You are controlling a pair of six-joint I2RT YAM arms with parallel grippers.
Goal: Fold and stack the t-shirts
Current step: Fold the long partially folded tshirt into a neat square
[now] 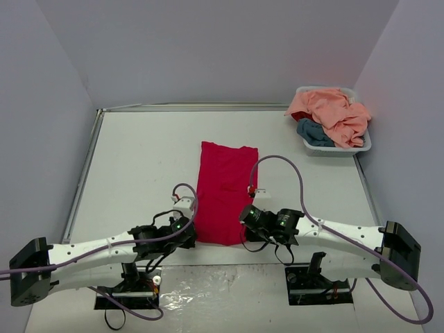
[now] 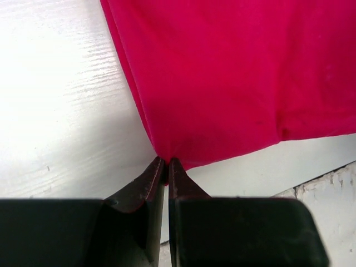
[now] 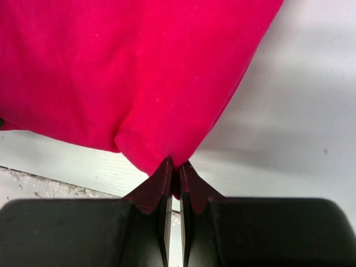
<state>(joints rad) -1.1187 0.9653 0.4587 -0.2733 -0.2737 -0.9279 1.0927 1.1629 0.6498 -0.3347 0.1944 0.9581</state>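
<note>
A crimson-red t-shirt (image 1: 223,192) lies on the table as a long narrow strip running away from the arms. My left gripper (image 1: 192,234) is shut on its near left corner, and the left wrist view shows red cloth (image 2: 222,78) pinched between the fingertips (image 2: 167,162). My right gripper (image 1: 245,223) is shut on the near right corner, with the cloth (image 3: 128,72) bunched into the closed tips (image 3: 173,163). A peach-pink t-shirt (image 1: 333,114) and a teal-blue one (image 1: 312,132) lie heaped in the basket at the back right.
The white plastic basket (image 1: 365,144) stands against the right wall at the back. A raised rim (image 1: 87,166) borders the table on the left and far sides. A worn patch of table (image 1: 208,288) lies between the arm bases.
</note>
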